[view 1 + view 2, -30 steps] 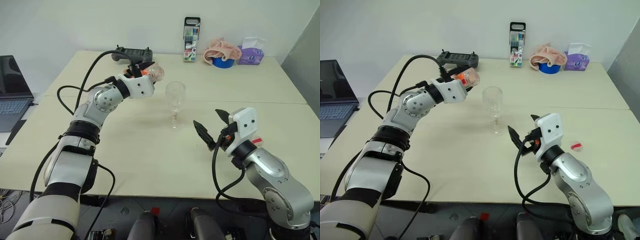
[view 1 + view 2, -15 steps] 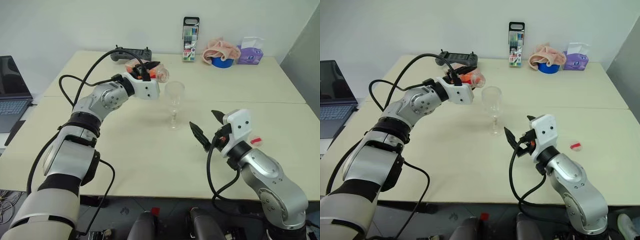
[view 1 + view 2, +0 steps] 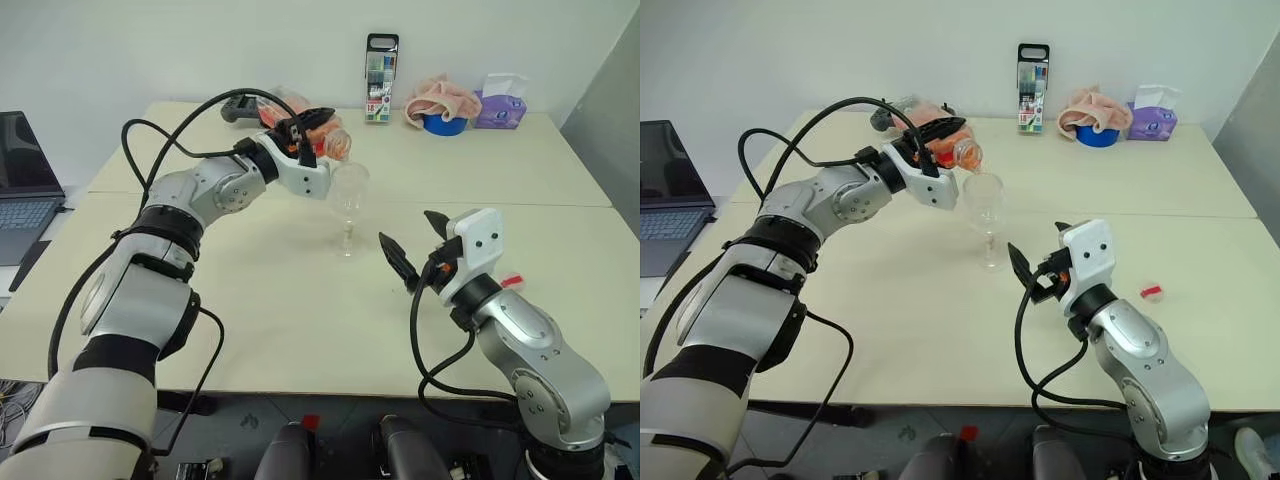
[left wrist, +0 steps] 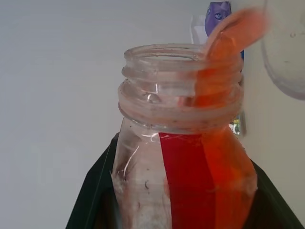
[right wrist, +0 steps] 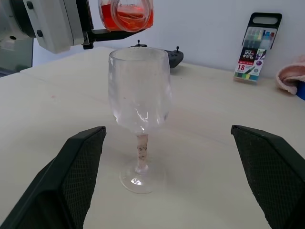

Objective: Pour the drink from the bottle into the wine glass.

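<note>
The left end effector (image 3: 940, 135) is pinched on the small slim clear plastic bottle with a red label strip (image 3: 958, 152), which is held uncapped and tipped over so that its open mouth sits just above the rim of the clear stemmed wine glass with a rounded bowl (image 3: 985, 213). In the left wrist view the translucent orange drink (image 4: 224, 143) is seen pooled along one side of the bottle (image 4: 181, 157) and running up to its threaded mouth. The wine glass stands upright on the pale beige desk (image 3: 890, 320), and its bowl looks empty in the right wrist view. The right end effector (image 3: 1035, 268) is held with its two black fingers (image 5: 78, 171) spread wide, gripping nothing, just beside the glass (image 5: 139, 109) and pointed at it. Along the far edge of the desk are seen a black handheld controller (image 3: 235, 108), a tall clear marker case (image 3: 1032, 74), a blue bowl with a pink cloth (image 3: 1095, 115) and a purple tissue pack (image 3: 1152, 120)
</note>
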